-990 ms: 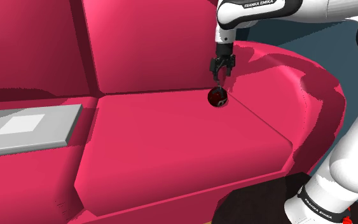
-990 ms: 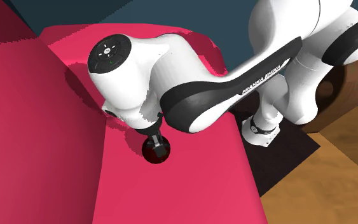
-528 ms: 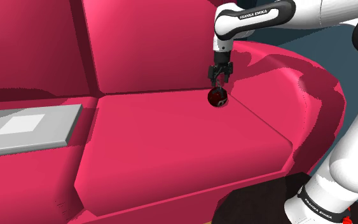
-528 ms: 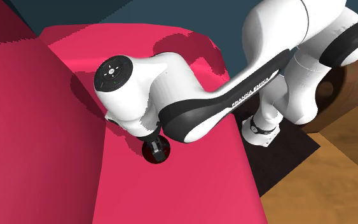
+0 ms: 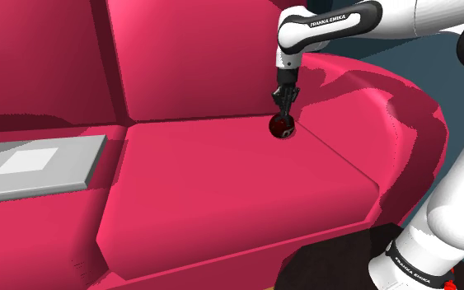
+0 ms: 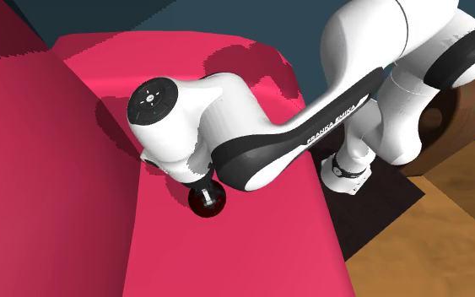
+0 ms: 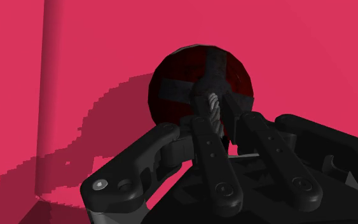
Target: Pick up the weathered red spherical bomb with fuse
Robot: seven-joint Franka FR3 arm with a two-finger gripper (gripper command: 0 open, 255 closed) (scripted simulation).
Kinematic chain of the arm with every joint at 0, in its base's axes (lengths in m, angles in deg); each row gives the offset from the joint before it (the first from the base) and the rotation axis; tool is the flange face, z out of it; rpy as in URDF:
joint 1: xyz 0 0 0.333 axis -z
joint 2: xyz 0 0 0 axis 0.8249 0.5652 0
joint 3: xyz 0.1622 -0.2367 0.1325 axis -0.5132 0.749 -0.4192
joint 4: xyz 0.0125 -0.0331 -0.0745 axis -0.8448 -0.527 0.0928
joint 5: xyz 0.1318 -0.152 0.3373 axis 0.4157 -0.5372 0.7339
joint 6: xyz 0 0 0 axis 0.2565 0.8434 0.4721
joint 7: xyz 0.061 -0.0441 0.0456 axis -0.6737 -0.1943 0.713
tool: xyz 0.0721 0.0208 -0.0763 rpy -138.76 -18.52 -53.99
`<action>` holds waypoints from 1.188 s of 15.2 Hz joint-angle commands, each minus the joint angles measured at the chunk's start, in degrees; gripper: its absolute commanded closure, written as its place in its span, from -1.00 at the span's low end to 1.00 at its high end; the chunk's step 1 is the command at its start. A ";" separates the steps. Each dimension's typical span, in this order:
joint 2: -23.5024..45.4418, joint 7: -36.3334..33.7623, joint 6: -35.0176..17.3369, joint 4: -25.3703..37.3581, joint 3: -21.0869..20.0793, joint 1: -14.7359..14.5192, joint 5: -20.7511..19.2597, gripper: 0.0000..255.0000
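Observation:
The bomb is a dark red sphere with black bands and a pale rope fuse on top. It rests on the red sofa seat, close to the backrest and the armrest. My gripper points straight down over it, its black fingers drawn close together around the fuse stub. In the wrist view the fingertips clasp the fuse against the bomb's black cap. In the second exterior view the bomb peeks out under the white forearm, with the black gripper showing over it.
A flat grey slab with a white patch lies on the neighbouring seat cushion at the shoulder view's left. The backrest rises just behind the bomb and the rounded armrest curves beside it. A wooden floor lies beyond the sofa.
The hand has come down a little onto the bomb and its fingers have gone from apart to closed around the fuse. The bomb has stayed in place.

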 commanded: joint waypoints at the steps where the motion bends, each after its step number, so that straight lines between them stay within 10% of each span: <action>1: 0.05 -0.01 0.02 -0.04 -0.01 -0.01 0.01 1.00; 18: 0.52 0.56 10.97 11.40 0.01 0.00 0.06 1.00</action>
